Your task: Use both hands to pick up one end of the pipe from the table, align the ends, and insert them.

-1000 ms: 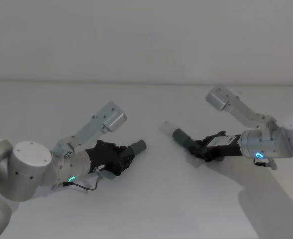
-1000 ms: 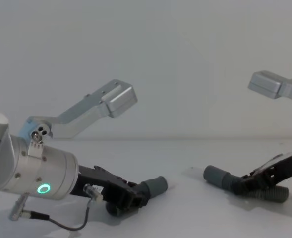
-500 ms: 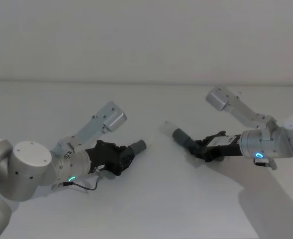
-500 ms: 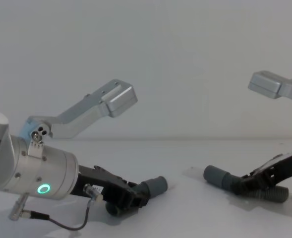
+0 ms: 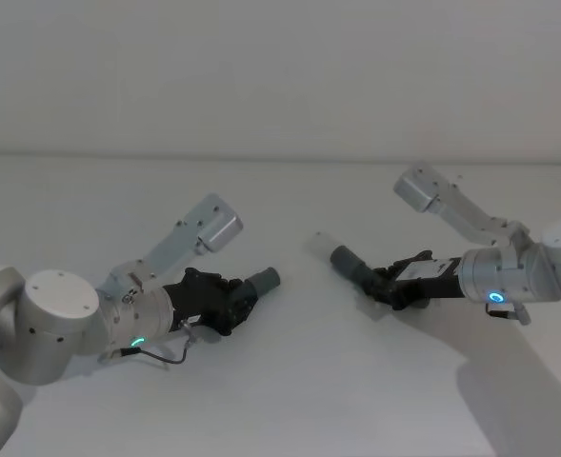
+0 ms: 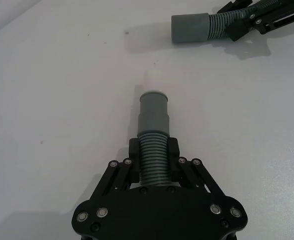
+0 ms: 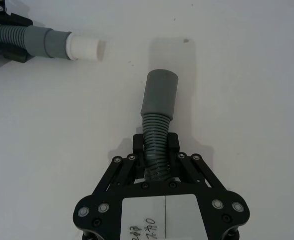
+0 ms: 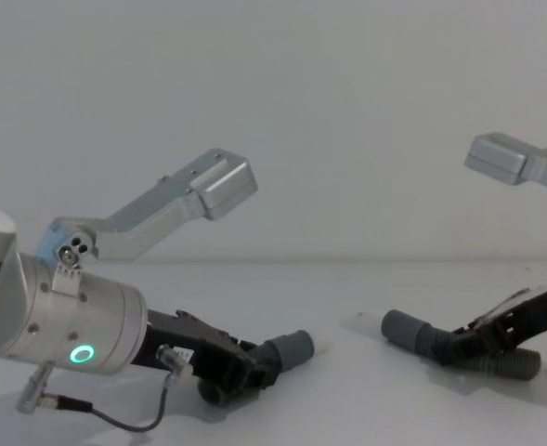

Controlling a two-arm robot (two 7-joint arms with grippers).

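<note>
Holding steady, both pieces are gripped, unmoved since a second ago: the white-tipped piece clenched in the left gripper, the plain-cuffed piece in the right gripper, near the table's middle, well apart; alignment is judged pending.

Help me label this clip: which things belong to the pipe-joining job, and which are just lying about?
Job: left claw, gripping the white-tipped hose piece; right claw, gripping the plain-cuffed hose piece; table.
Just there: wall; dark speck on the table.
</note>
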